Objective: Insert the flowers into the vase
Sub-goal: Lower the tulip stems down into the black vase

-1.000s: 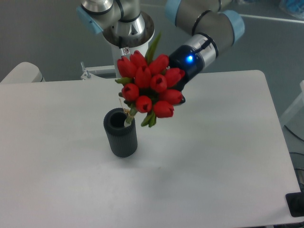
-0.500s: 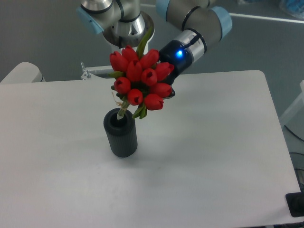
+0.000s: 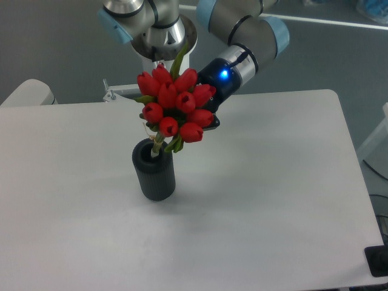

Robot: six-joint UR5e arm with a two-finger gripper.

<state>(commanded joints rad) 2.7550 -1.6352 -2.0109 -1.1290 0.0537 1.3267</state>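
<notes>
- The flowers (image 3: 176, 109) hang over the vase, heads bunched tight and leaning toward 1 o'clock. The pale stems run down toward 7 o'clock, and their lower end sits at the vase mouth, seemingly just inside the rim.
- Handling, as I judge it: the bunch looks light and top-heavy, with the mass in the red buds and little in the stems. The bundled stems should be fairly stiff together yet springy, so they may bow if pushed against the inner wall.
- Buds and leaves look soft and easily crushed. The sensible place to hold is the bundled stems just under the heads, not the blooms.
- The end effector (image 3: 209, 118) is at 3 o'clock of the bunch and mostly hidden behind the buds. It appears to carry the flowers, since nothing else supports them, but how far the jaws are parted cannot be told.
- The vase (image 3: 155, 169) stands upright on the bench (image 3: 273, 200), at 7 o'clock below the heads. Dark, ribbed, with a narrow round mouth, it looks light enough to tip or slide if the stems drag sideways.
- The ribbed sides should offer grip, though the vase has no support other than the bench.
- The arm (image 3: 239, 36) reaches in from 1 o'clock, a blue light glowing at its wrist.
</notes>
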